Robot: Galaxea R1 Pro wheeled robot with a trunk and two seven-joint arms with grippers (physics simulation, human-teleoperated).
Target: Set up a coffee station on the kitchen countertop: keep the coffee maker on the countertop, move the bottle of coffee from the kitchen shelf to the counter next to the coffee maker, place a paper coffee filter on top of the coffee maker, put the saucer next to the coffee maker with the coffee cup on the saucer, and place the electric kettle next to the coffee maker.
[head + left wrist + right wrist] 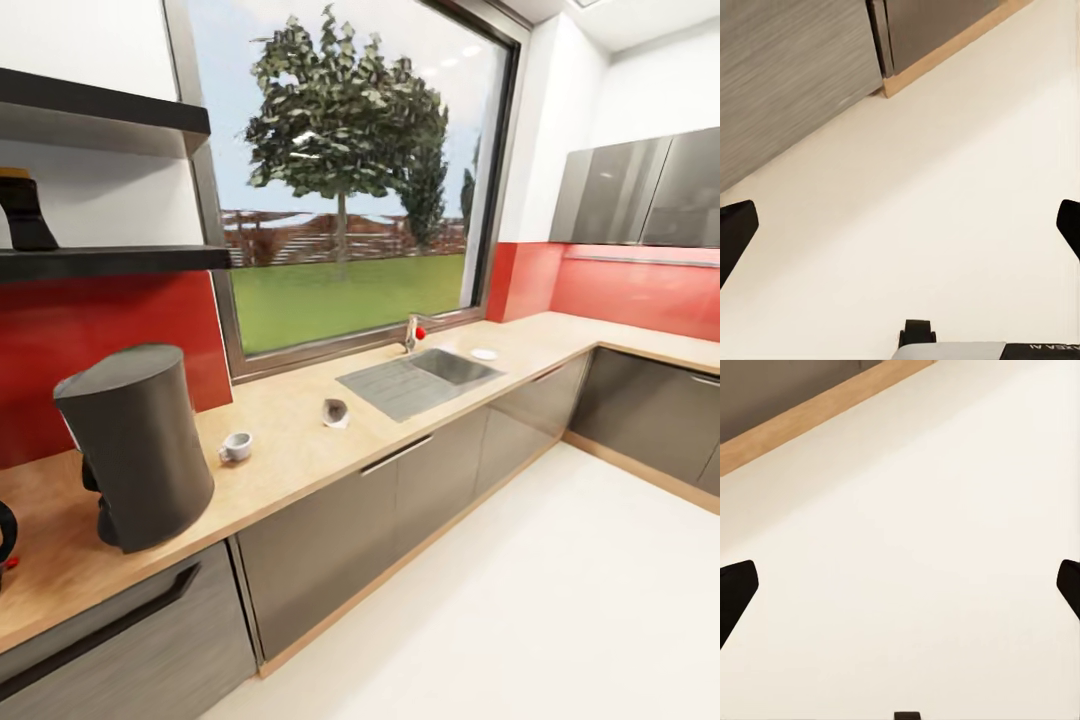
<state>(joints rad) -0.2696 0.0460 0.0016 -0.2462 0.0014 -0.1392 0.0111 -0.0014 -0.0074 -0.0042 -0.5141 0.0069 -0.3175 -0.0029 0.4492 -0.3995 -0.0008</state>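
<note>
The charcoal coffee maker [135, 455] stands on the wood-grain kitchen countertop [290, 460] at the left. To its right sits the white coffee cup [236, 446], and further right a small white folded piece, the paper coffee filter [336, 412]. The white saucer [484, 354] lies beyond the sink. The dark bottle of coffee [22, 210] with its orange cap stands on the thin black kitchen shelf [120, 260]. A black edge with a red spot, the electric kettle [5, 540], is cut off at the frame's left. My left gripper [900, 225] and right gripper [900, 585] hang open over the pale floor, holding nothing.
A grey steel sink [425, 378] with a faucet [412, 332] is inset under the window. A thicker black board [100, 120] hangs above the shelf. Grey cabinet fronts [330, 540] run below the counter, which turns a corner at the right. Pale floor [520, 600] lies open in front.
</note>
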